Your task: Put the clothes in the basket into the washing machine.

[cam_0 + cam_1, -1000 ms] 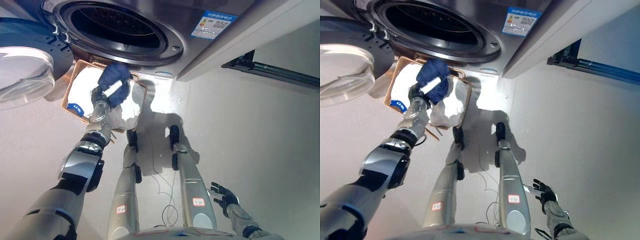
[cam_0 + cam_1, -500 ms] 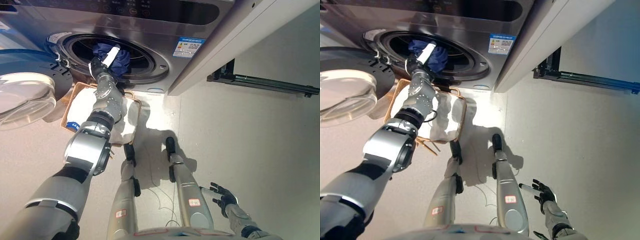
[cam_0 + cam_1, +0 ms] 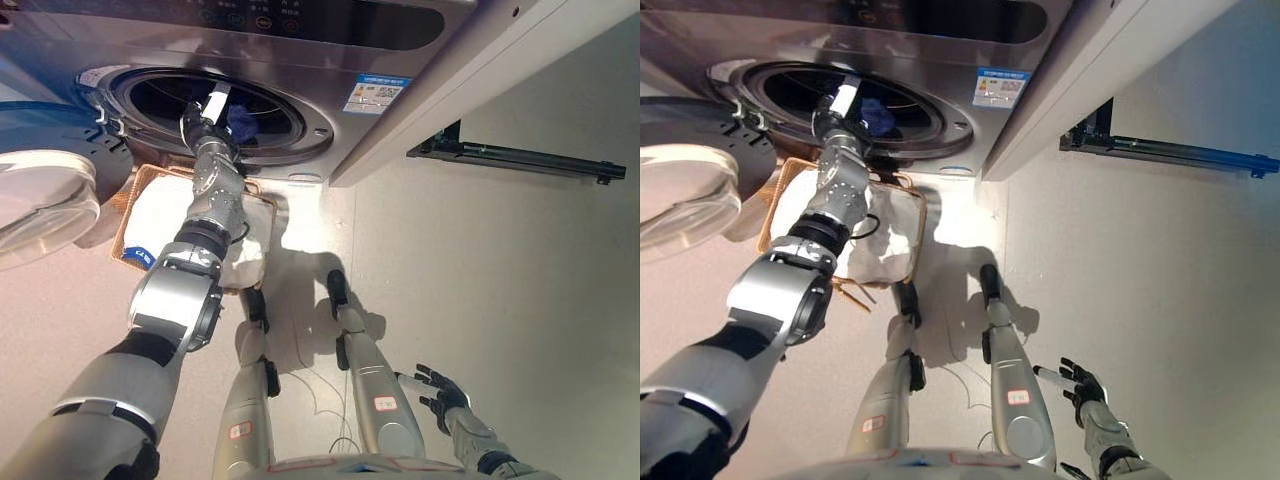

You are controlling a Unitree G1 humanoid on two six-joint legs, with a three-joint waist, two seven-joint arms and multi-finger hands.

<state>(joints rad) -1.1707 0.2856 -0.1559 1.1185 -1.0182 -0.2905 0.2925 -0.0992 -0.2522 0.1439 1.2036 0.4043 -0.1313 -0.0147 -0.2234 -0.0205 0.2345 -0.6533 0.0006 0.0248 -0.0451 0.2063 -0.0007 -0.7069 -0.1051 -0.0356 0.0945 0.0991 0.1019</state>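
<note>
The silver washing machine [image 3: 330,50] stands with its round drum opening [image 3: 270,115] uncovered. My left hand [image 3: 205,112] reaches into that opening, a white-tipped finger straight. A dark blue cloth [image 3: 241,121] lies inside the drum just right of the hand, and the fingers do not wrap it. Below the opening a wicker basket [image 3: 133,193] sits on the floor with white clothes [image 3: 165,215] in it. My right hand [image 3: 441,388] hangs open low at the right, far from the machine.
The machine's glass door [image 3: 40,200] swings out at the left, beside the basket. A white panel [image 3: 520,40] adjoins the machine on the right, with a dark rail [image 3: 520,160] on the floor to the right of it.
My left hand carried the blue cloth up from the basket into the drum. The cloth now lies deeper inside, apart from the fingers. The view has shifted upward. The right hand stayed idle.
</note>
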